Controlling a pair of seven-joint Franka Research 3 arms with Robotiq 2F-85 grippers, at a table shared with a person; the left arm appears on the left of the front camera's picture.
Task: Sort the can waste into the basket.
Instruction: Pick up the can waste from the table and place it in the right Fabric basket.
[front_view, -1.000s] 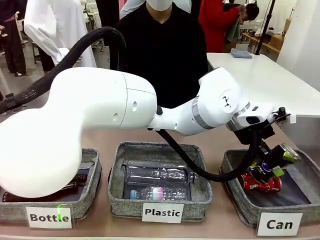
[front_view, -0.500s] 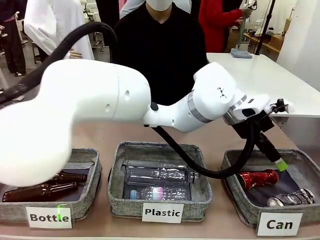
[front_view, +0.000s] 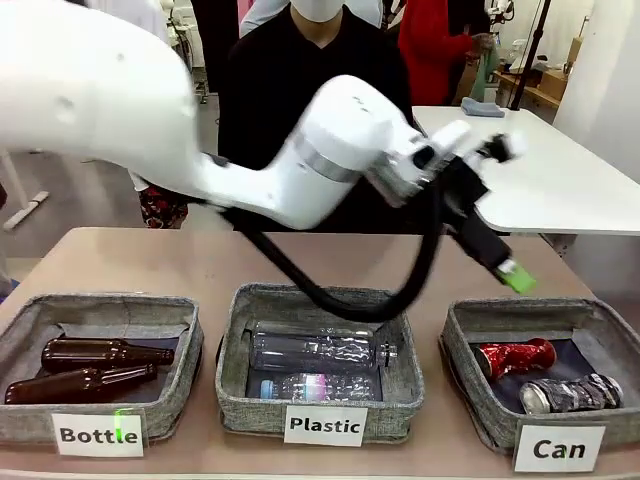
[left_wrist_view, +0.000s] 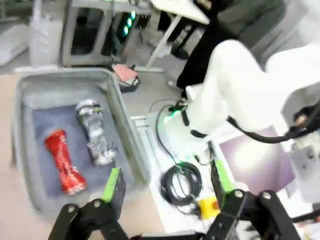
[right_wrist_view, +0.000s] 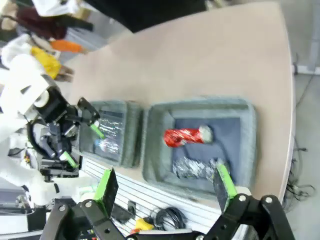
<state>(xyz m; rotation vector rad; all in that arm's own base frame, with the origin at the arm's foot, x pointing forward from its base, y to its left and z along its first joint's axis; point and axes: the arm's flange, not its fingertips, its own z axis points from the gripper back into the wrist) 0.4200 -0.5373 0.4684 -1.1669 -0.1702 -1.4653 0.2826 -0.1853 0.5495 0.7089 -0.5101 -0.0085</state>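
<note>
left claw: you see it hanging in the air above the far edge of the right basket, fingers spread, nothing between them; in its own wrist view the green pads stand well apart over the basket's edge and the white robot base beside it.
right claw: you find its fingers spread wide and empty, looking down on the right basket from above.
red can: lying on its side inside the right basket, toward the far side, dented body; look for it too at and.
silver and black can: lying on its side in the same basket, nearer to you than the red one, just beside it; also at.
basket marked "can": right end of the row, both cans inside.
basket marked "plastic": middle, two clear bottles lying in it.
basket marked "bottle": left, two brown bottles lying in it.
person: at the far side of the table, dark top.
</note>
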